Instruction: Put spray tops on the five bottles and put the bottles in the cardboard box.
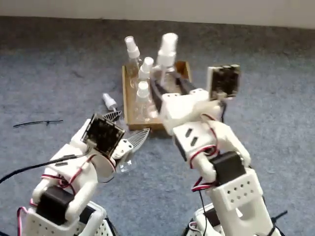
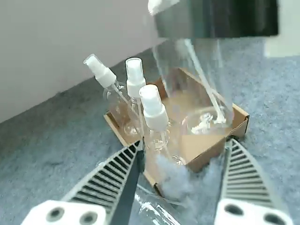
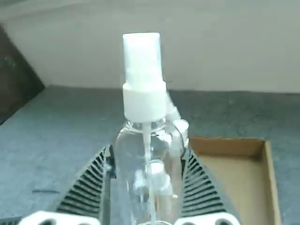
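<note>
right wrist view has the right jaws closed on a clear bottle (image 3: 145, 154), one ribbed face against each side of its body, with its white spray top (image 3: 142, 70) standing upright above them. from the high view the same bottle (image 1: 167, 51) is held upright over the cardboard box (image 1: 147, 126), on the box's side nearer the right arm. in the left wrist view its base (image 2: 206, 119) hangs well above the open half of the box (image 2: 236, 119). three topped bottles (image 1: 143, 98) stand close together in the other half of the box, against the wall nearer the left arm, and the far one leans outward (image 2: 101, 72). the left jaws hang well above the carpet (image 1: 59, 73) just in front of the box, spread wide apart. a clear bare bottle (image 2: 159, 208) lies on the carpet below them, close in near their base; neither face can be seen pressing on it. in the high view that bottle (image 1: 124, 164) shows just under the left wrist. a loose spray top (image 1: 109, 102) lies on the carpet just beside the box's outer wall, past the tips of the left jaws. a thin black strip (image 1: 37, 123) lies on the carpet well apart from the box.
</note>
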`<action>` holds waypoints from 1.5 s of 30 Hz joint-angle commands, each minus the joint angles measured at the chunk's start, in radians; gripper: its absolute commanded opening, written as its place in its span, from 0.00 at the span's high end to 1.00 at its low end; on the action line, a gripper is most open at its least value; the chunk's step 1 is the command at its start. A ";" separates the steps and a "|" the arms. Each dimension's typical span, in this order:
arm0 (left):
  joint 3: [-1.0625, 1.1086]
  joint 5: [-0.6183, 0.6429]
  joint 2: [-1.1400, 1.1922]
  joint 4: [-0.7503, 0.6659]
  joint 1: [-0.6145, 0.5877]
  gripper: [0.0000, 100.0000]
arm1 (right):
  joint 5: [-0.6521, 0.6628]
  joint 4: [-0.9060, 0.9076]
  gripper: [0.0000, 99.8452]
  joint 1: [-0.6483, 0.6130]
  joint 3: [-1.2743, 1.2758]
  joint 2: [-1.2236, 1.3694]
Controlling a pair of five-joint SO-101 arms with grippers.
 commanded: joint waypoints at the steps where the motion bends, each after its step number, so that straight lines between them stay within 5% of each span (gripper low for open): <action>1: 0.139 -0.002 -0.082 -0.117 -0.010 0.74 | 0.005 0.036 1.00 -0.085 -0.084 0.039; 21: 0.208 0.002 0.042 -0.252 -0.120 0.74 | 0.152 0.268 1.00 -0.145 -0.174 0.068; 27: 0.240 0.002 0.041 -0.255 -0.120 0.74 | 0.264 0.268 1.00 0.061 -0.332 0.097; 32: 0.254 0.003 0.041 -0.252 -0.145 0.74 | 0.281 0.266 1.00 0.236 -0.599 0.323; 45: 0.255 0.005 0.041 -0.255 -0.231 0.74 | 0.207 0.030 1.00 0.249 -0.743 0.949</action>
